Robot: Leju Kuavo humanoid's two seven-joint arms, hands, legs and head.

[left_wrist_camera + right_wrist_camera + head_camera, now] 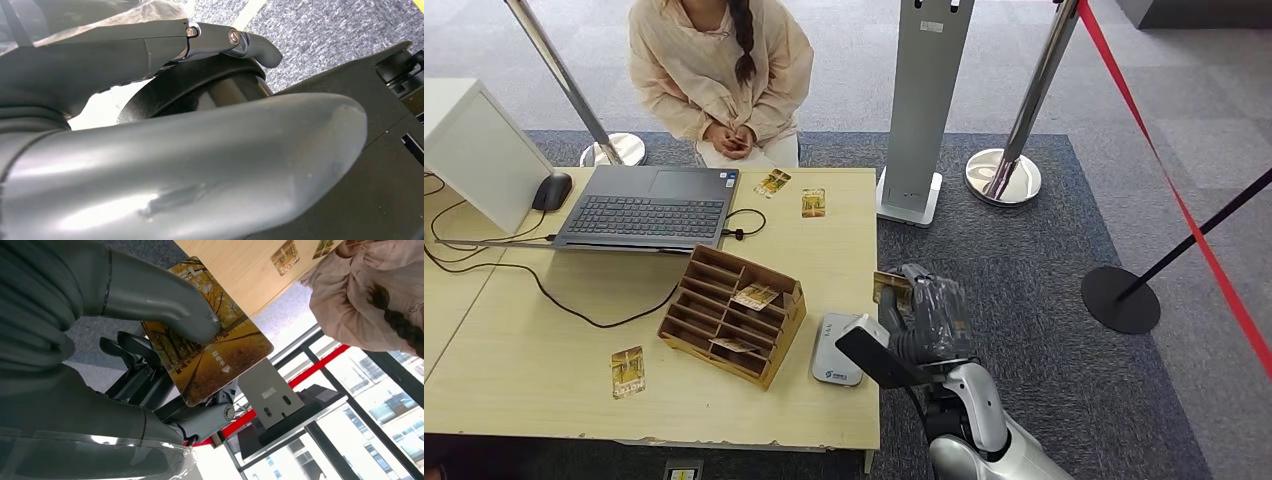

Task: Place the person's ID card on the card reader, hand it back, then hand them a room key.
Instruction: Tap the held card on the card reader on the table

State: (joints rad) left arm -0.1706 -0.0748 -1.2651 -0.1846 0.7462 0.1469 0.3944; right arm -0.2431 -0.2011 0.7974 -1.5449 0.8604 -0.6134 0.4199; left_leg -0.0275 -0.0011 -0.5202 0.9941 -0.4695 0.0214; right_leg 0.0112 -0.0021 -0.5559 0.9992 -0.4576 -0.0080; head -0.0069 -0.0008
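head view: right hand point(921, 305) is raised just off the desk's point(524, 370) right edge, gripping a card point(890, 287) pinched between thumb and fingers, card edge poking out toward the desk. it sits near the reader point(837, 350), a white pad at the desk's right edge beside the wooden rack point(732, 315), so i judge the card is either on its way to the reader or lifted for the person point(721, 75) seated across the desk; can't tell which. right wrist view shows why the hold works: thumb point(165, 300) presses flat on the card's face, dark fingers point(135, 365) back it from behind, most of the card sticking free past the grip. card point(210, 347) looks thin and rigid, glossy, printed with a yellow autumn tree scene, small white text and a mark near one end, rounded corners. similar cards lie on the desk: two near the laptop point(649, 205), one near the front edge, some in the rack. left hand point(150, 150) is seen close up in its wrist view against dark body parts; nothing visibly held, but can't tell if it's open or closed.
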